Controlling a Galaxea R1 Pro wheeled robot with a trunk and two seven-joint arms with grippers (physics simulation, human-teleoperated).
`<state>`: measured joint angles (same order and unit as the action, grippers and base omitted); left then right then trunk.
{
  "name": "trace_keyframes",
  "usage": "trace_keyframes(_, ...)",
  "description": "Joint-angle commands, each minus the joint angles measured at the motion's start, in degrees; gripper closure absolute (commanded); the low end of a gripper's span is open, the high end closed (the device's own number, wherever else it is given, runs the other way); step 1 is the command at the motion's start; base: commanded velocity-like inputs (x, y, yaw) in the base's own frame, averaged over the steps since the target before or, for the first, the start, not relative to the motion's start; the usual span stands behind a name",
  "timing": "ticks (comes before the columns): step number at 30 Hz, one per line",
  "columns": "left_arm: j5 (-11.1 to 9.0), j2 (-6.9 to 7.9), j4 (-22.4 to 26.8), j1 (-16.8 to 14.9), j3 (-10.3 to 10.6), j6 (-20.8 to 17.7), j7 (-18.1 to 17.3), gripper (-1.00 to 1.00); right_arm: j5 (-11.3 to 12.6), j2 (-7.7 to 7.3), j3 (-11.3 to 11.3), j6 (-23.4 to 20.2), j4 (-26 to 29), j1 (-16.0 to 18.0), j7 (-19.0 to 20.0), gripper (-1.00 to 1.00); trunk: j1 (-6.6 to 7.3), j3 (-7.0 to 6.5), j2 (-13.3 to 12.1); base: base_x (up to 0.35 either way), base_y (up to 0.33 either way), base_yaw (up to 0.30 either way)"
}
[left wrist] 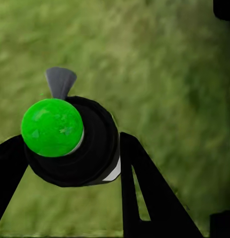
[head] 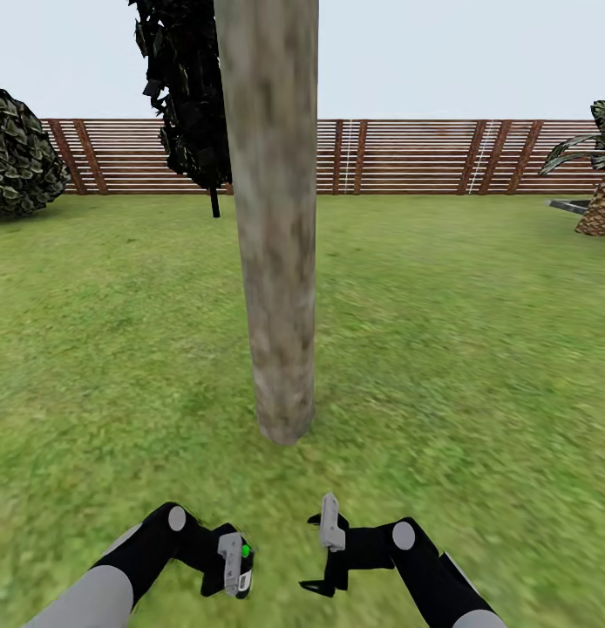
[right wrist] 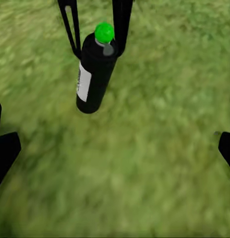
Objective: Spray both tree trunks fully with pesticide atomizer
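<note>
Jaws of our left gripper pinch the pesticide atomizer around its dark body, just under the green-capped top; our right gripper hangs spread and empty. The bottle looks light, rigid and smooth, so we judge mid-body safest. The tree trunk stands just ahead.

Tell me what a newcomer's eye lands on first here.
First the thick mottled tree trunk, rising from the lawn dead centre, just ahead of both arms. Next the atomizer, black with a bright green cap, clamped in the left gripper above the grass. The right gripper hangs open, empty.
</note>
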<state>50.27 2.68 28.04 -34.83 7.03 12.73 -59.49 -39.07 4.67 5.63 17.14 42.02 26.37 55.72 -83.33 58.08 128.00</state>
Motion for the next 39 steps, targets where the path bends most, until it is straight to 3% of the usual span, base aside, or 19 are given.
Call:
trace_keyframes(1,-0.18,0.55,0.20,0.08,-0.09,0.01,-0.04,1.00,-0.03,-0.01,-0.01,0.00,-0.03,0.00,0.00,-1.00,0.00,0.00,0.00,0.000,0.000,0.000)
trace_keyframes(3,-0.25,2.14,0.49,0.27,-0.19,-0.05,0.04,1.00,-0.12,-0.12,-0.01,0.04,-0.14,0.00,-0.14,-1.00,0.00,0.00,0.00,0.000,0.000,0.000)
trace_keyframes(6,-0.45,3.13,0.59,0.36,-0.62,-0.21,0.53,1.00,-0.20,-0.37,-0.13,0.12,-0.28,0.00,-0.60,-1.00,0.00,0.00,0.00,0.000,0.000,0.000)
trace_keyframes(9,-0.58,3.65,0.51,0.44,-4.47,-0.32,1.67,1.00,-0.16,-1.32,-0.43,0.16,-3.14,-0.07,-5.05,-1.00,0.00,0.00,0.00,0.000,0.000,0.000)
trace_keyframes(11,-0.60,3.74,0.27,0.64,-9.78,-0.34,4.48,1.00,0.01,-2.81,-0.50,0.22,-8.31,-0.08,-12.35,-1.00,0.00,0.00,0.00,0.000,0.000,0.000)
trace_keyframes(13,-0.64,3.74,0.00,0.76,-13.52,-0.34,7.60,1.00,0.13,-3.94,-0.52,0.27,-12.96,-0.14,-18.80,-1.00,0.00,0.00,0.00,0.000,0.000,0.000)
trace_keyframes(19,-1.18,3.46,-1.49,0.82,-22.35,-0.34,17.72,1.00,0.99,-5.53,-0.53,0.62,-23.15,-0.20,-34.49,-1.00,0.00,0.00,0.00,0.000,0.000,0.000)
trace_keyframes(21,-1.60,3.29,-3.60,0.79,-27.56,-0.31,22.65,1.00,3.54,-5.60,-0.54,0.69,-26.35,-0.28,-42.61,-1.00,0.00,0.00,0.00,0.000,0.000,0.000)
trace_keyframes(22,-1.70,3.26,-3.97,0.80,-28.65,-0.30,23.60,1.00,4.33,-5.61,-0.54,0.71,-26.86,-0.29,-44.30,-1.00,0.00,0.00,0.00,0.000,0.000,0.000)
trace_keyframes(23,-1.89,3.17,-4.85,0.77,-31.70,-0.32,26.05,1.00,7.25,-5.63,-0.53,0.97,-27.91,-0.32,-49.23,-1.00,0.00,0.00,0.00,0.000,0.000,0.000)
trace_keyframes(24,-1.94,3.13,-5.04,0.76,-32.64,-0.32,26.81,1.00,8.42,-5.63,-0.53,1.20,-28.15,-0.33,-50.84,-1.00,0.00,0.00,0.00,0.000,0.000,0.000)
trace_keyframes(26,-2.03,2.90,-5.49,0.74,-35.96,-0.41,30.34,1.00,14.74,-5.65,-0.53,3.04,-28.80,-0.34,-56.64,-1.00,0.00,0.00,0.00,0.000,0.000,0.000)
trace_keyframes(27,-2.07,2.81,-5.55,0.74,-36.64,-0.50,31.32,1.00,16.53,-5.67,-0.53,3.62,-28.93,-0.34,-57.81,-1.00,0.00,0.00,0.00,0.000,0.000,0.000)
trace_keyframes(28,-2.30,2.32,-5.73,0.74,-38.75,-2.35,35.03,1.00,23.64,-5.70,-0.53,5.36,-29.24,-0.36,-61.29,-1.00,0.00,0.00,0.00,0.000,0.000,0.000)
trace_keyframes(30,-2.88,1.96,-5.77,0.73,-39.81,-7.00,37.43,1.00,28.91,-5.72,-0.48,6.27,-29.41,-0.39,-62.98,-1.00,0.00,0.00,0.00,0.000,0.000,0.000)
trace_keyframes(33,-4.56,1.74,-5.79,0.73,-40.35,-12.44,38.81,1.00,32.06,-6.28,-0.50,8.22,-29.43,-0.77,-63.86,-1.00,0.00,0.00,0.00,0.000,0.000,0.000)
trace_keyframes(36,-7.32,1.77,-5.80,0.75,-40.33,-13.78,39.16,1.00,32.82,-7.52,-0.46,13.10,-29.54,-2.13,-64.06,-1.00,0.00,0.00,0.00,0.000,0.000,0.000)
trace_keyframes(37,-11.14,1.93,-5.76,0.81,-40.20,-14.10,39.25,1.00,33.11,-8.20,-0.41,18.74,-29.58,-3.49,-64.09,-1.00,0.00,0.00,0.00,0.000,0.000,0.000)
trace_keyframes(39,-11.83,1.92,-5.69,0.84,-40.14,-14.12,39.26,1.00,33.14,-8.28,-0.38,19.59,-29.60,-3.68,-64.08,-1.00,0.00,0.00,0.00,0.000,0.000,0.000)
